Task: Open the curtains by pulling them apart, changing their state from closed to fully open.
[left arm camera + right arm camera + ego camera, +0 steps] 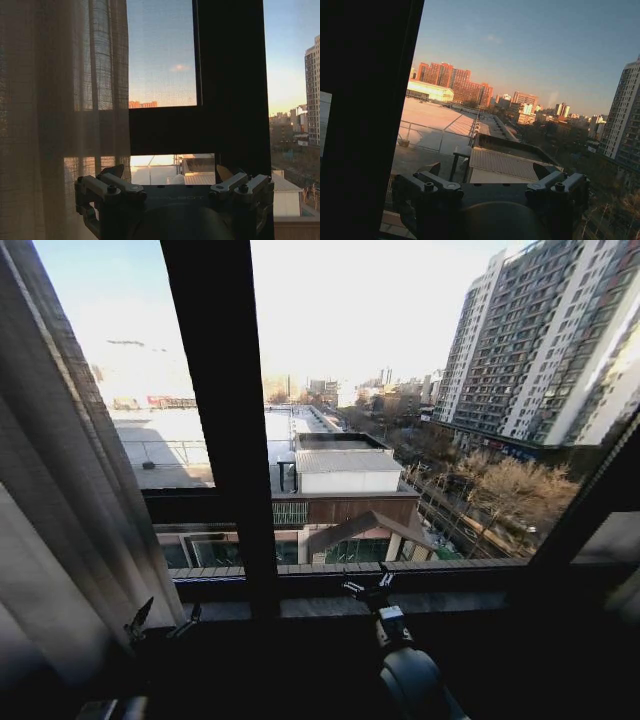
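The curtains (60, 480) are seen gathered at the left edge of the window. The left pincer (162, 621) is held open just beside the fabric, gripping nothing. The right pincer (368, 589) is held open near the sill (440, 600), empty.

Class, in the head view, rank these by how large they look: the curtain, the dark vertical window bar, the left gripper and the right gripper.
1. Curtain, though nearness to the camera enlarges it.
2. Vertical window bar.
3. Left gripper and right gripper: both small and look alike, so no ranking between them.
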Robot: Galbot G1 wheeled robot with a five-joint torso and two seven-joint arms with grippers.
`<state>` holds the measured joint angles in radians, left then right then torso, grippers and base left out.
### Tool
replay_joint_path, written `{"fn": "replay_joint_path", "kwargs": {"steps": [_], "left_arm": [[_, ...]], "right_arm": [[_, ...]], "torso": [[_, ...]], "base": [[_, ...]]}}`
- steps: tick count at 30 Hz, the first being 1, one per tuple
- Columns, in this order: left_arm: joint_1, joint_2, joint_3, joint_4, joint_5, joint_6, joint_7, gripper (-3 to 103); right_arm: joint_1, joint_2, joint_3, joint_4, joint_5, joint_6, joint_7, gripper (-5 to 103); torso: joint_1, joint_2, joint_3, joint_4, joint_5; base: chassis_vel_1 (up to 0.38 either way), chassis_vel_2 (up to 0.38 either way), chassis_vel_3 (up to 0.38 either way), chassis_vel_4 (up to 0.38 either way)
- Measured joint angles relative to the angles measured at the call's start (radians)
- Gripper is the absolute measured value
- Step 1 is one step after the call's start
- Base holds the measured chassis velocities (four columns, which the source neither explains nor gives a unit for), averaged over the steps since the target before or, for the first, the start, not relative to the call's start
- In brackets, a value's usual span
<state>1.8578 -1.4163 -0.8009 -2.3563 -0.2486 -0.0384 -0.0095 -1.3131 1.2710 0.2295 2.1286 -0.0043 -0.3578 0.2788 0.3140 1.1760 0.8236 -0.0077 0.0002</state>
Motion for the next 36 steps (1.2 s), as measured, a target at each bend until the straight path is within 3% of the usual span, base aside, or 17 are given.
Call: {"fn": "replay_joint_path", "kwargs": {"steps": [21, 30, 36], "left_arm": [[0.002, -0.009, 0.002, -0.003, 0.006, 0.002, -0.001, 100], [-0.031, 0.011, 0.051, 0.001, 0.027, 0.041, -0.001, 100], [-0.097, 0.026, 0.121, 0.0, 0.05, 0.112, -0.003, 100]], "right_arm": [[0.0, -0.002, 0.0, 0.001, 0.02, 0.022, 0.02, 100], [0.005, 0.002, -0.002, -0.014, 0.024, 0.026, 0.026, 100], [0.018, 0.004, -0.019, -0.03, 0.024, 0.026, 0.026, 100]], "torso": [[0.0, 0.0, 0.0, 0.0, -0.0008], [0.0, 0.0, 0.0, -0.0001, 0.0006], [0.0, 0.0, 0.0, 0.0001, 0.0006]], "base": [[0.293, 0.374, -0.293, -0.375], [0.093, 0.04, -0.059, -0.049], [-0.045, -0.032, 0.054, 0.048]]}}
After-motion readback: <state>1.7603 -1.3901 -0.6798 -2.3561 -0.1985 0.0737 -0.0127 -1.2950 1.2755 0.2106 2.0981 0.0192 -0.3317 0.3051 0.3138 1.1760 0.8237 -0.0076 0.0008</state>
